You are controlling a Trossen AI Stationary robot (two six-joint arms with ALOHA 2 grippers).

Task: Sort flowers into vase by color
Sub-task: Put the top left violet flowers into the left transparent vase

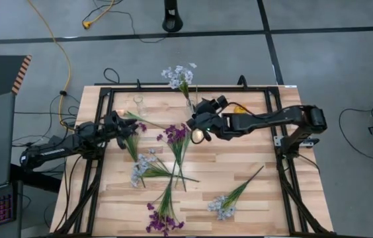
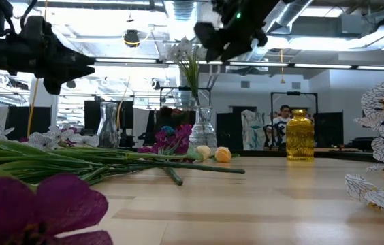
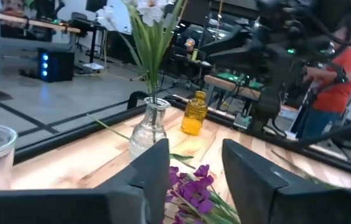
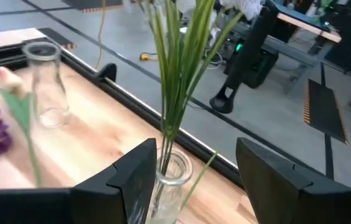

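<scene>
Flowers (image 1: 173,155) are being displayed loose across the wooden table (image 1: 266,205): purple, pale blue-white and peach-cream sprigs, stems crossing mid-table. Pale blue-white sprigs (image 1: 178,76) are being held upright in a clear vase (image 4: 166,186) at the far edge. Right gripper (image 1: 194,119) is being held open just beside that vase. Left gripper (image 1: 125,125) is being held open, empty, above purple blooms (image 3: 191,186).

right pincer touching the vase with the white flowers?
Apart. The right wrist view shows the open right pincer with clear space between each finger and the glass vase; the white flower stems stand in it, unheld.
</scene>
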